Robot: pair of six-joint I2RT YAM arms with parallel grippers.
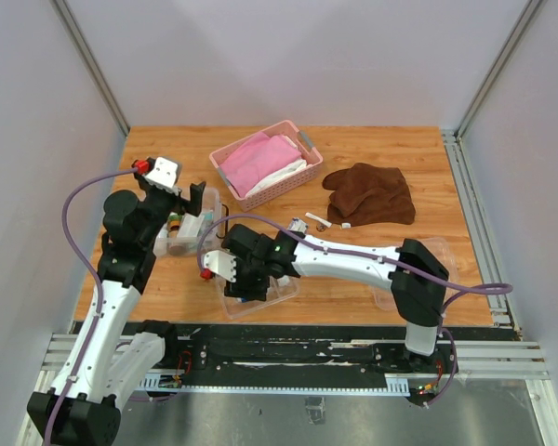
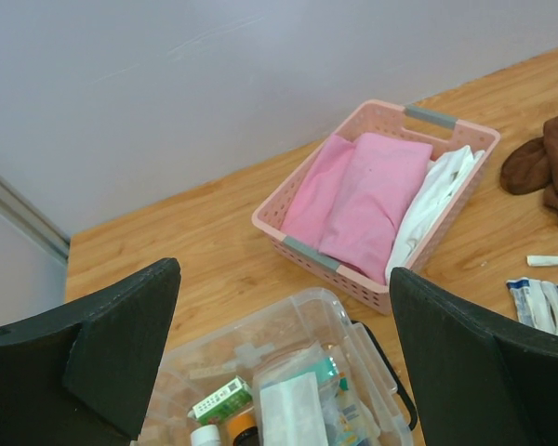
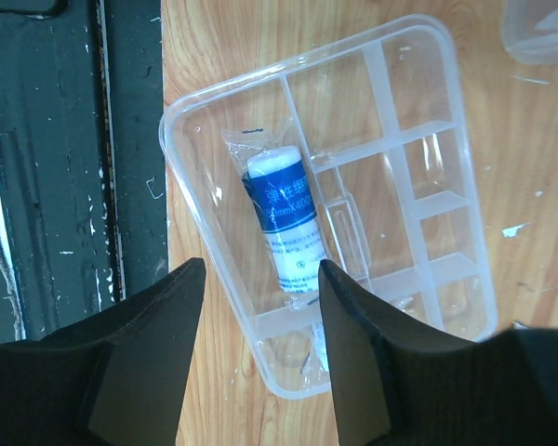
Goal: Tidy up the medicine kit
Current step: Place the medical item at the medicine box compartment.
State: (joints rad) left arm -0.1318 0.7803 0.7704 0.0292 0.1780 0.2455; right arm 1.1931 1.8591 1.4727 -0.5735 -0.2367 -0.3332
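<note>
The medicine kit's clear box sits below my left gripper, which hangs wide open above it and holds nothing. Inside lie a small green carton, bottles and clear packets. In the top view this box is at the table's left. The kit's divided clear tray lies near the front edge. A wrapped blue and white roll rests in its long compartment. My right gripper hovers just over the roll's near end, jaws open, nothing between them.
A pink slatted basket with pink and white cloth stands at the back. A brown cloth lies to its right, and small white packets lie in front of it. A clear lid-like piece sits under the right arm.
</note>
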